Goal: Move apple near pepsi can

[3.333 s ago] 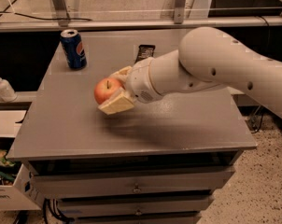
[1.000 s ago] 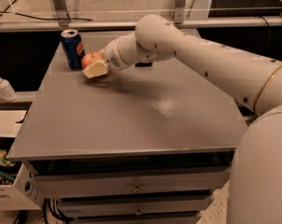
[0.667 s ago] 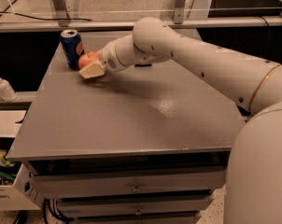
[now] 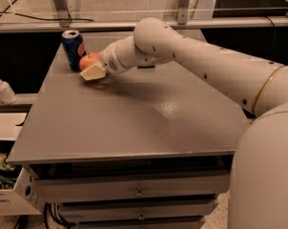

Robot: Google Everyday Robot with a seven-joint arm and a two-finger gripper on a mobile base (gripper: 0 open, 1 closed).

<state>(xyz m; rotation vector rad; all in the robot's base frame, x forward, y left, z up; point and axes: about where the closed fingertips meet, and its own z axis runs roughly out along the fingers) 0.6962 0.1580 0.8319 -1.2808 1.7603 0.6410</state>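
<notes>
1. While being released, apple (image 4: pixel 88 59) sits at far left of table (image 4: pixel 134 123), just beside can (image 4: pixel 72 48), contact unclear
2. Two-finger gripper (image 4: pixel 92 69): opening around apple, low over the table surface

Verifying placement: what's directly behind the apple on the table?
The pepsi can stands upright just behind the apple, very close; whether they touch can't be told. The gripper is releasing the apple, covering its lower front.

1. Grey table (image 4: pixel 134 123) in dim light, with a dull sheen on top and drawers (image 4: pixel 139 187) beneath.
2. Metal rail (image 4: pixel 134 25) behind it; a pump bottle (image 4: pixel 2 88) stands on the left ledge (image 4: pixel 22 98).
3. My gripper (image 4: pixel 90 67) sits over the table's far-left corner.
</notes>
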